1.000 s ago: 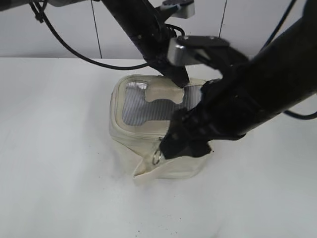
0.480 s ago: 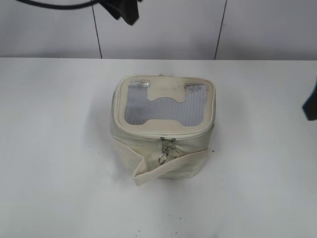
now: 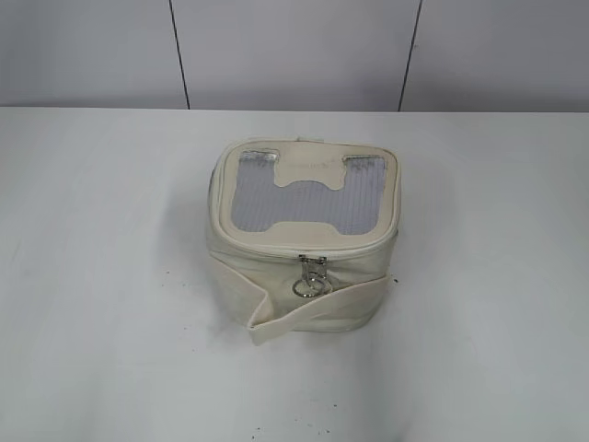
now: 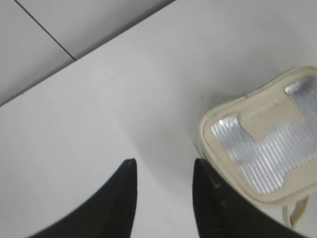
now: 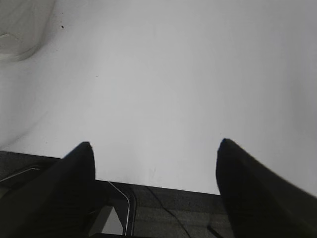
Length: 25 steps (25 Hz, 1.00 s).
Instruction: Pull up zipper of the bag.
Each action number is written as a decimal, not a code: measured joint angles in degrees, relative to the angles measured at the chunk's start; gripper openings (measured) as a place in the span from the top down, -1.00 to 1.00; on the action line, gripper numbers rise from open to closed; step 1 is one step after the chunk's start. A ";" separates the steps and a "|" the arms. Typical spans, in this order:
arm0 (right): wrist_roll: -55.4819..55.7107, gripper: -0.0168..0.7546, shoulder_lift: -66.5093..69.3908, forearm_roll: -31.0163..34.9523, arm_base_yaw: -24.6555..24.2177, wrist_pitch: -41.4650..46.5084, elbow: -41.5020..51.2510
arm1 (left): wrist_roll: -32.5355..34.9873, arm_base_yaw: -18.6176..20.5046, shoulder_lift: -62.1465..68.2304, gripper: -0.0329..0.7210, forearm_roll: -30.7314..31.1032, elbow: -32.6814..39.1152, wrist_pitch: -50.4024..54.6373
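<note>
A white tabletop (image 3: 110,276) before a pale panelled wall carries the bag (image 3: 304,235) at its middle, upright, grey ribbed lid facing up. The zipper (image 3: 308,254) runs round the lid rim, both ring pulls hanging together at the front, so it looks fully closed. Neither arm touches it: the left tool (image 4: 163,171) hangs apart above the bag's side, fingers parted and empty; the right tool (image 5: 154,148) gapes wide over bare tabletop, holding nothing.
</note>
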 joint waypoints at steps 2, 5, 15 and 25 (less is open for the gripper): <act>0.00 -0.57 -5.03 0.52 0.00 0.05 1.99 | -0.48 0.00 -5.01 0.13 -1.03 6.59 0.00; -0.55 -0.57 -14.03 2.66 0.00 0.18 5.63 | -1.01 0.00 -13.50 0.13 -4.29 17.30 0.07; -7.44 -0.57 -40.38 6.89 0.00 0.51 17.32 | -1.30 0.00 -49.20 0.13 -15.19 52.94 -0.84; -11.33 -0.57 -42.72 9.69 0.00 -7.05 21.38 | -1.30 -0.05 -83.12 0.13 -9.97 66.95 -3.40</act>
